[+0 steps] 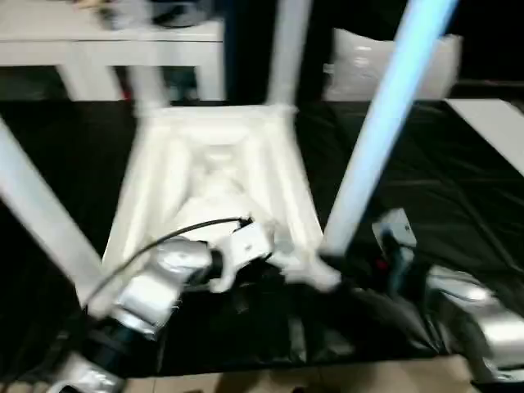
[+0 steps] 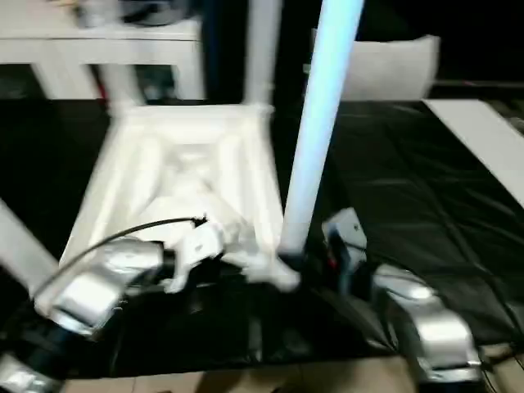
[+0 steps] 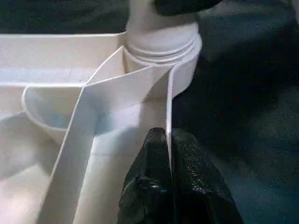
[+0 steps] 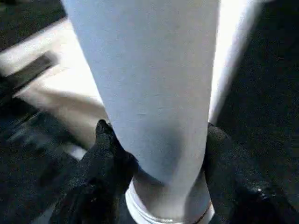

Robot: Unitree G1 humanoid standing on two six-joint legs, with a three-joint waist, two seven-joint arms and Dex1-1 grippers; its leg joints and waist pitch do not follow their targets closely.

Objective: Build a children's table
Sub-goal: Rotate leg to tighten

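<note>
Children's table [image 1: 217, 168]: white, upside down on the black-covered work table [image 1: 442, 188], ribbed underside up, lying toward that table's near edge, left of its middle.
Near right corner: a tapered leg [image 1: 385, 115] stands in the round corner socket [image 3: 161, 56] here and leans up and away — in the left wrist view its ringed base sits inside the socket.
Right gripper [image 4: 159, 154]: clamped around this leg low down, one black finger [image 4: 105, 149] on each side of the tube, just above the ringed end.
Left gripper [image 3: 169, 163]: closed on the thin side wall of the tabletop [image 3: 169, 116] just beside that same socket — one finger inside the wall, one outside.
Left forearm [image 1: 155, 282]: silver, reaching in over the near edge of the work table, a black cable arcing over it.
Near left corner: another white leg [image 1: 37, 209] slants up and out to the left.
Far corners: two more legs rise, one at the far left [image 1: 147, 86], one at the far right [image 1: 286, 49].
Beyond the work table: white furniture [image 1: 106, 41] on the left and a white bag-like shape [image 1: 360, 65] on the right, too blurred to tell more.
</note>
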